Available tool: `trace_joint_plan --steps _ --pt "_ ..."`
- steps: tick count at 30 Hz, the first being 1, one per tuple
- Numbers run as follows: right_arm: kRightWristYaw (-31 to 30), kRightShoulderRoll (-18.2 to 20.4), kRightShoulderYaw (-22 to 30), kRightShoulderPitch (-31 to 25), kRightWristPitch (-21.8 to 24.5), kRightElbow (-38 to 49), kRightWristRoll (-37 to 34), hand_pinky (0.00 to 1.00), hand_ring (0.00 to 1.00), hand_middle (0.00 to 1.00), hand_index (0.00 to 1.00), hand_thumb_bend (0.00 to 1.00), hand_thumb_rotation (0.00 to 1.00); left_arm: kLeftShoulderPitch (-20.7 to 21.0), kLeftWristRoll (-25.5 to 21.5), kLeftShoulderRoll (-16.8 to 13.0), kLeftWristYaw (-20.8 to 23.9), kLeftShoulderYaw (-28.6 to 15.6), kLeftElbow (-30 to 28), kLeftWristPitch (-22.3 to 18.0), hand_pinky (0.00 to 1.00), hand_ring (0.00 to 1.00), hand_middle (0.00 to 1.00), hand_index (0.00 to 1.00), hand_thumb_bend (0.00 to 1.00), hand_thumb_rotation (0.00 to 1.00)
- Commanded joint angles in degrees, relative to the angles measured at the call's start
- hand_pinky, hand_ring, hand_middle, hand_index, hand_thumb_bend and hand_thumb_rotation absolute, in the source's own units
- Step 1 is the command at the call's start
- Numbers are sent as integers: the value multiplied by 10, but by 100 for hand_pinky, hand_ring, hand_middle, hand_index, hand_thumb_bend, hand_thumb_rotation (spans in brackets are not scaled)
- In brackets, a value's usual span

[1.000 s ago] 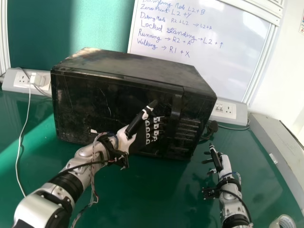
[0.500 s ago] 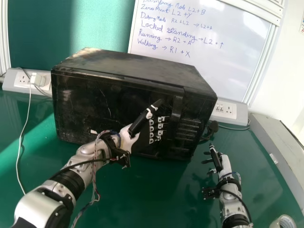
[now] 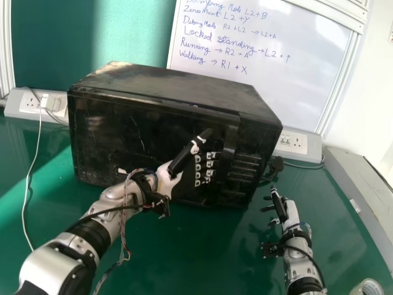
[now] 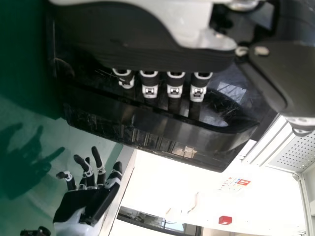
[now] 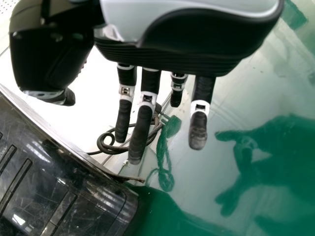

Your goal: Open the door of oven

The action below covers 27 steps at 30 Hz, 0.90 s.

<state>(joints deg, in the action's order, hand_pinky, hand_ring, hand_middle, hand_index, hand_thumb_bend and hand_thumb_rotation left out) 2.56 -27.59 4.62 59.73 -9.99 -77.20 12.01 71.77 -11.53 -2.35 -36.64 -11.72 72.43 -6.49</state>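
The black oven (image 3: 141, 132) stands with its door slightly ajar, and its upright handle (image 3: 229, 144) is right of the door's middle. In front of the door, just left of the handle, is my left hand (image 3: 182, 160), thumb raised and fingers slightly bent. In the left wrist view, the fingers of my left hand (image 4: 174, 86) point at the handle (image 4: 162, 123); their dark tips lie at its near edge, and contact is unclear. My right hand (image 3: 280, 208) is right of the oven, apart from it. In the right wrist view, my right hand (image 5: 145, 105) has its fingers extended.
Behind the oven stands a whiteboard (image 3: 264, 67). Socket strips (image 3: 288, 142) lie on both sides of the oven, with a white cable (image 3: 27, 184) at the left. A grey ledge (image 3: 362, 193) borders the green table (image 3: 209, 258) at right, and a tape roll (image 3: 368, 287) sits near the front corner.
My left hand has shifted a little to the right, closer to the handle, and its fingers have changed their bend slightly. My right hand looks unchanged, and the oven door has just begun to open.
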Motion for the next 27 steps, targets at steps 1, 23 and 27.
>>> trace_joint_plan --steps 1,23,27 --pt "-1 -1 6 10 5 0 -5 18 23 36 61 68 100 11 7 8 -7 2 4 -7 65 80 85 86 100 93" --pt "-2 -1 9 10 3 1 -3 19 23 37 61 66 100 7 26 10 -43 8 6 -5 57 71 78 79 100 93" --pt "-2 -1 9 10 3 1 -3 18 23 37 61 65 100 5 30 10 -51 13 6 -7 56 71 78 78 100 93"
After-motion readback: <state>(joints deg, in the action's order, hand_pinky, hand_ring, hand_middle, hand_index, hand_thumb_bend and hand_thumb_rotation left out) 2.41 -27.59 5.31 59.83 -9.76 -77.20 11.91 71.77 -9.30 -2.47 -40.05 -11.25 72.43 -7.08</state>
